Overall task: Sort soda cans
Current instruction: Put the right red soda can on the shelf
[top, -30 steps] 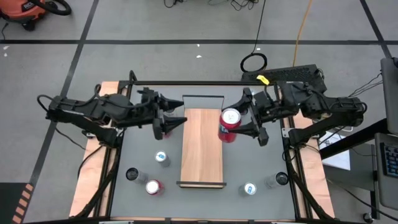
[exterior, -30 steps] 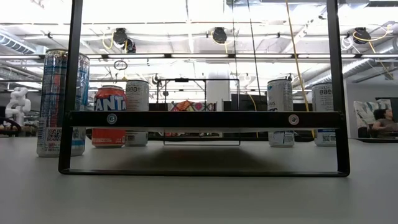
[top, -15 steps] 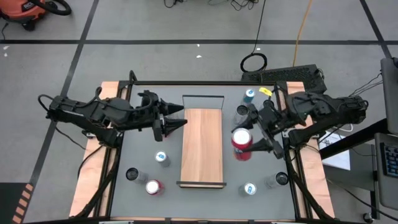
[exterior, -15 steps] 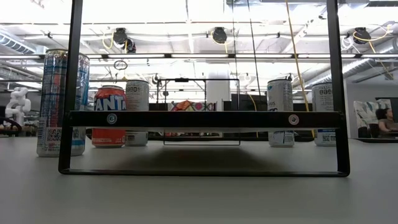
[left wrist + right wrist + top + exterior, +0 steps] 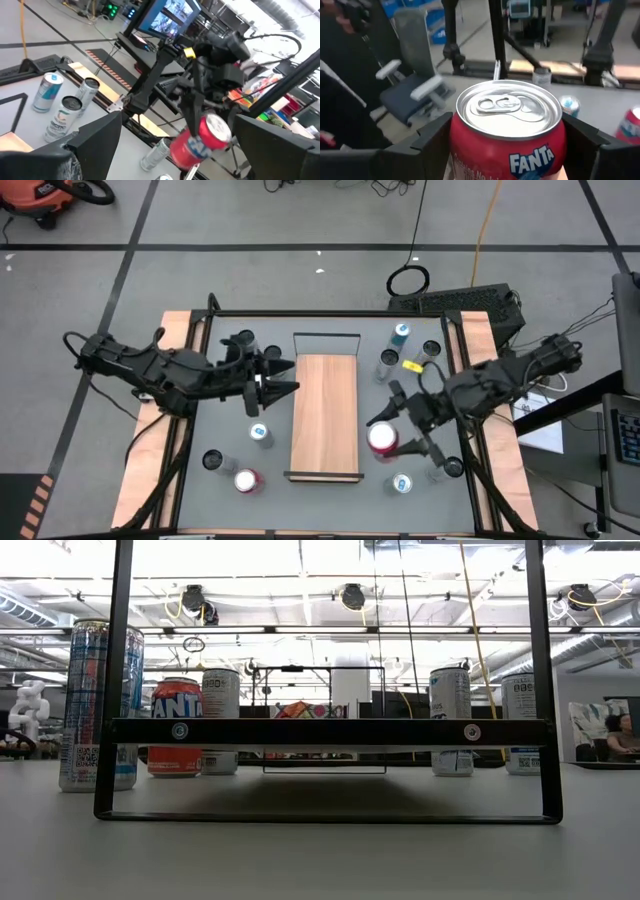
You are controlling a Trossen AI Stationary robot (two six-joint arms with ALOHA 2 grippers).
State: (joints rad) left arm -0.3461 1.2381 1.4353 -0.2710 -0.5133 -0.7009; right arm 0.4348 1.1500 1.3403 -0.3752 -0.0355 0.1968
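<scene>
The right pincer [image 5: 398, 434] grips a red can [image 5: 383, 439] between its two fingers, just right of the wooden board [image 5: 325, 415] toward its near end. The can is red with a silver top and pull tab, lettered "FANTA" in white on blue. The left pincer [image 5: 281, 375] hovers left of the board, fingers spread and holding nothing. From above, eleven cans show: two red, three blue with pale tops, six silver-grey with dark tops. A second red can [image 5: 245, 480] stands near left on the bench [image 5: 220, 430]; a blue can [image 5: 401, 333] stands far right. The board's black wire frame [image 5: 330, 730] crosses the low view.
</scene>
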